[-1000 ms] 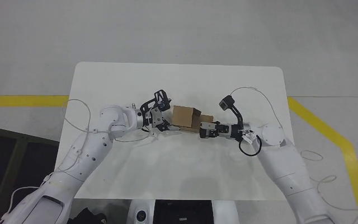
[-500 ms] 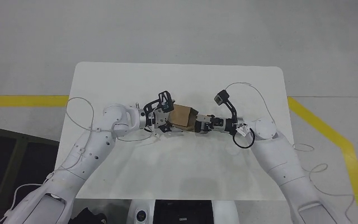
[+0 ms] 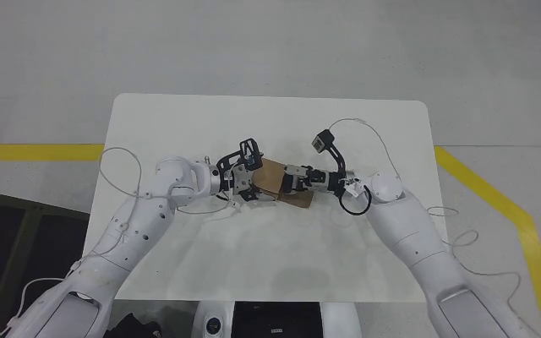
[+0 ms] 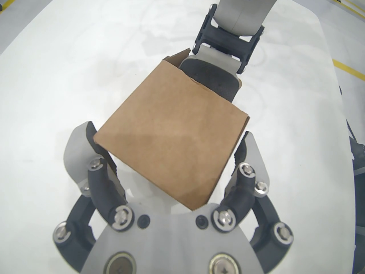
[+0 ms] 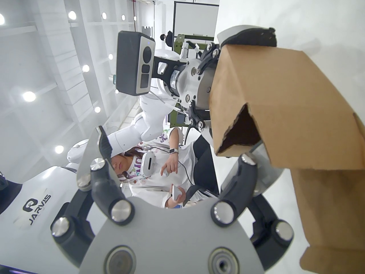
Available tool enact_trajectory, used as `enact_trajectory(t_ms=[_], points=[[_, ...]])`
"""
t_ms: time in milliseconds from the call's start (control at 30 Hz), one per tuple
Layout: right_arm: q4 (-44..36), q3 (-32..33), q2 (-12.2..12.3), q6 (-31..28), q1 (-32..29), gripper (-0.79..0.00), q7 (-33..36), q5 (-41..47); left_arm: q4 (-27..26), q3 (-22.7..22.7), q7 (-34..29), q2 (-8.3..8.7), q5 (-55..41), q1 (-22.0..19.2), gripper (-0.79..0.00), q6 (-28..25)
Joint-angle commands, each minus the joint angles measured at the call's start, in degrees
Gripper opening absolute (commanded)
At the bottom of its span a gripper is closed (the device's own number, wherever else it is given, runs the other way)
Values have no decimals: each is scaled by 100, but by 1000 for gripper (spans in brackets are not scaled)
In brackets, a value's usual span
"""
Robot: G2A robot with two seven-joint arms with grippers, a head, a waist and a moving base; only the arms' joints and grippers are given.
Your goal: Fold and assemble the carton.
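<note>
**While both arms work at it, carton stands half-built**

Where the left arm comes in, the left gripper (image 4: 168,136) has its jaws wide open around the near end of the carton (image 4: 171,143), one finger by each side wall. Carton sits at mid-counter (image 3: 169,118), between the two arms (resting or raised a little, cannot tell).

Done so far: tube squared up, top panel flat, side creases sharp.

Far end is open. Right gripper (image 5: 175,155) works at that end, jaws apart: one finger pushed in at the mouth of the carton, the other free in the air. A long flap (image 5: 328,215) hangs loose beside it, not tucked. Near end is hidden behind the left jaws, so its closure is unknown.

Judgement: roughly halfway. End flaps are left to fold in and lock.

Around: thin white cable (image 3: 102,166) looped on the counter by the left arm, a second cable (image 3: 380,142) arcing over the right wrist, both well apart from the carton. Yellow floor line (image 3: 42,152) beyond the counter.

Likely obstruction: the right finger itself, sitting where the loose flap must fold.
</note>
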Motion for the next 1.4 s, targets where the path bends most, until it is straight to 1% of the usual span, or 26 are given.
enact_trajectory(t_ms=[0, 200, 333, 533, 633, 800, 933, 1033, 1167, 1367], points=[[124, -78, -53, -45, 67, 0, 1, 49, -10, -11, -33, 0, -18, 10, 0, 7], [437, -276, -193, -175, 219, 0, 90, 140, -42, -76, -148, 11, -71, 30, 0, -7], [533, -256, -215, -205, 264, 0, 198, 183, -56, -88, -214, 8, -85, 54, 0, 65], [289, 58, -68, -56, 59, 0, 291, 66, -24, -86, -296, -18, -173, 24, 0, 192], [-40, 279, 49, 59, -131, 0, 340, -86, 1, -89, -338, -26, -210, 12, 0, 206], [-715, 636, 245, 417, -401, 0, 417, -518, 25, -105, -396, -35, -274, -1, 0, 219], [-1100, 951, 375, 611, -558, 0, 181, -912, 32, -121, -445, -39, -334, -7, 0, 211], [-1161, 1064, 411, 601, -591, 0, 27, -1019, 24, -130, -481, -41, -359, 0, 0, 209], [-1015, 1016, 394, 527, -448, 0, -69, -1126, -14, -148, -514, -37, -374, 24, 0, 191], [-681, 702, 305, 350, -121, 0, 304, -1088, -53, -178, -550, -33, -380, 50, 0, 185]])
